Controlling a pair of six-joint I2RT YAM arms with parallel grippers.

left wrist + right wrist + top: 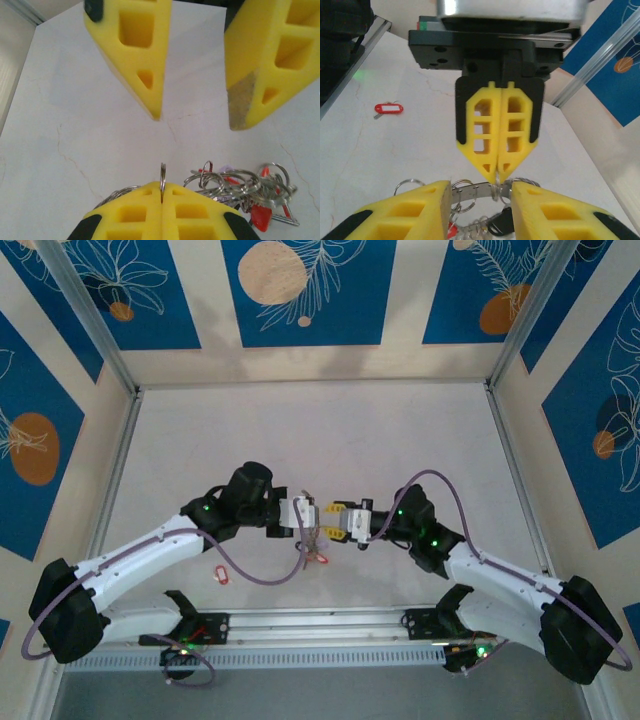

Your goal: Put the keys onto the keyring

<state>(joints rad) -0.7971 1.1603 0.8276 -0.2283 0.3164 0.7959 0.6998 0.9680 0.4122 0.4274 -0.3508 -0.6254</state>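
Left tool [162,196] pinches the keyring [162,174] while right tool [481,189] gapes.

Lab robot cell: aluminium frame [98,330], blue printed panels [345,300], white tabletop [310,430]

A pale, faintly veined table [320,430] carries one loose red-tagged key [218,575] lying towards its near left side.

The left arm [140,552] and right arm [495,575] had white shells, black joints, green lights and looping purple cables [262,580]; the fingers [482,125] were hollowed yellow plastic.
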